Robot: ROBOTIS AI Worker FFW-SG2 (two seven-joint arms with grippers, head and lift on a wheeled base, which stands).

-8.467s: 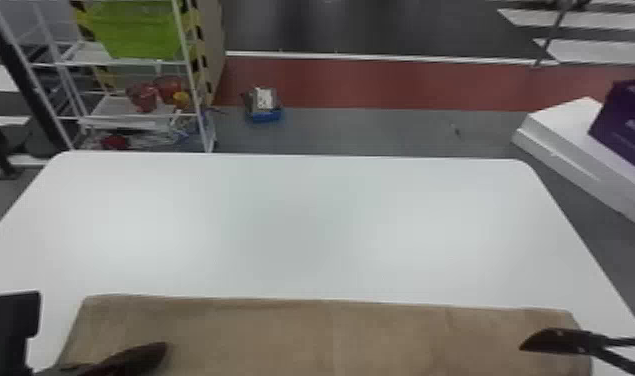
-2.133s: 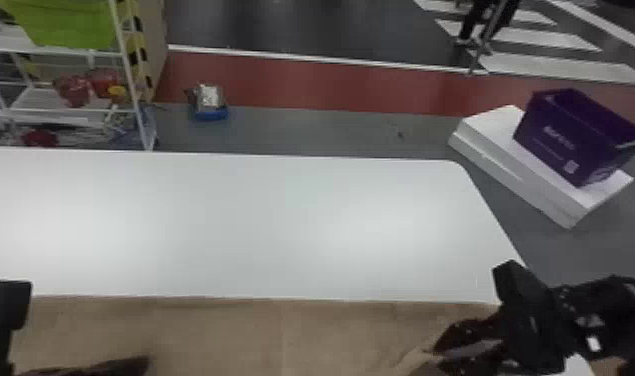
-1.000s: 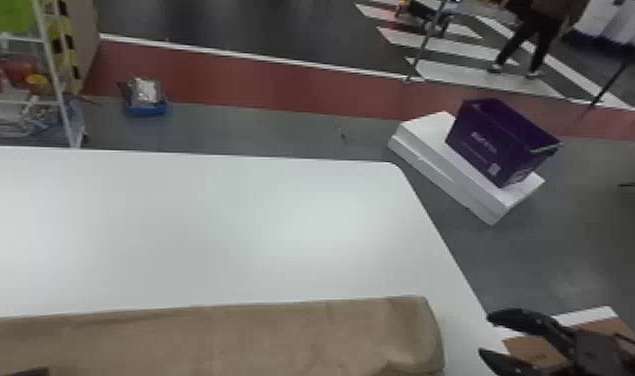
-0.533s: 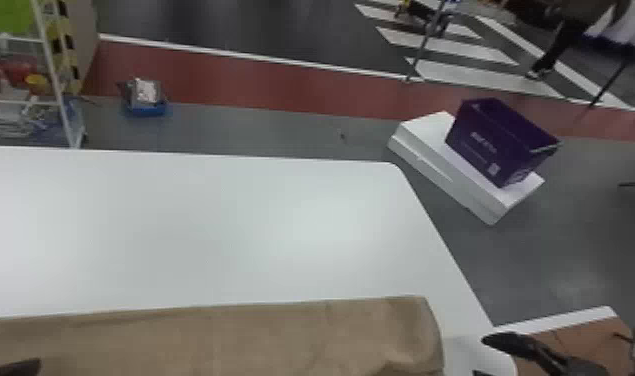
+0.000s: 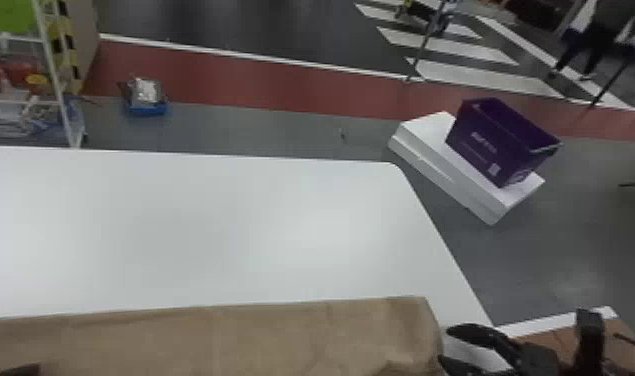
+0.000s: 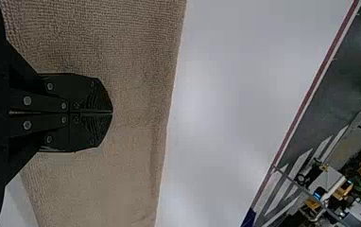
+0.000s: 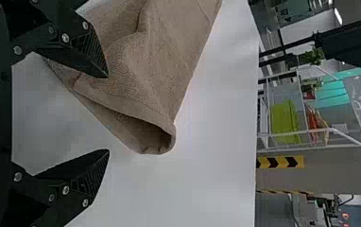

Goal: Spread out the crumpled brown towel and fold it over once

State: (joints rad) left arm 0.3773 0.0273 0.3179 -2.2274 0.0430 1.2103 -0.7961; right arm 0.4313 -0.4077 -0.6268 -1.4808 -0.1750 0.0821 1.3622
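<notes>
Purple bin (image 5: 496, 142) beyond table (image 5: 206, 225) corner; right gripper (image 5: 445, 345) wide open, empty, near towel (image 5: 261, 337); left gripper (image 5: 21, 370) closed, empty

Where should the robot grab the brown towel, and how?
Probably by the loose upper edge at the right end of the towel, with the right gripper coming from the robot's right. That end gapes like a pocket, so one jaw could likely slip inside and the other close over the top.
</notes>
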